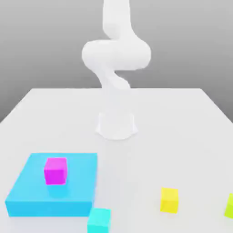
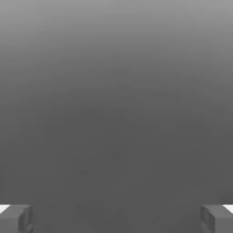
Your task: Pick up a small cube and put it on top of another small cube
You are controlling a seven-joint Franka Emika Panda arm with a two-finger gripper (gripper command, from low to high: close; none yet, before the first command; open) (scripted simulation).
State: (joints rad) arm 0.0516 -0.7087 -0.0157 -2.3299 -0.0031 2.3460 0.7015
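Note:
A magenta small cube (image 1: 55,170) sits on a large flat cyan slab (image 1: 27,195) at the exterior view's left. In front of the slab rests a teal small cube (image 1: 99,220). A yellow cube (image 1: 169,200) lies toward the exterior view's right, and a yellow-green cube (image 1: 229,205) is cut by that edge. The white arm (image 1: 116,54) rises from its base (image 1: 116,126) at the table's middle. In the hand view my gripper (image 2: 116,218) is open, its two grey fingertips (image 2: 16,218) far apart with only grey background between them.
The white table (image 1: 182,136) spreads around the arm's base, with its far edge behind the arm. The cyan slab stands as a raised platform near the front at the exterior view's left.

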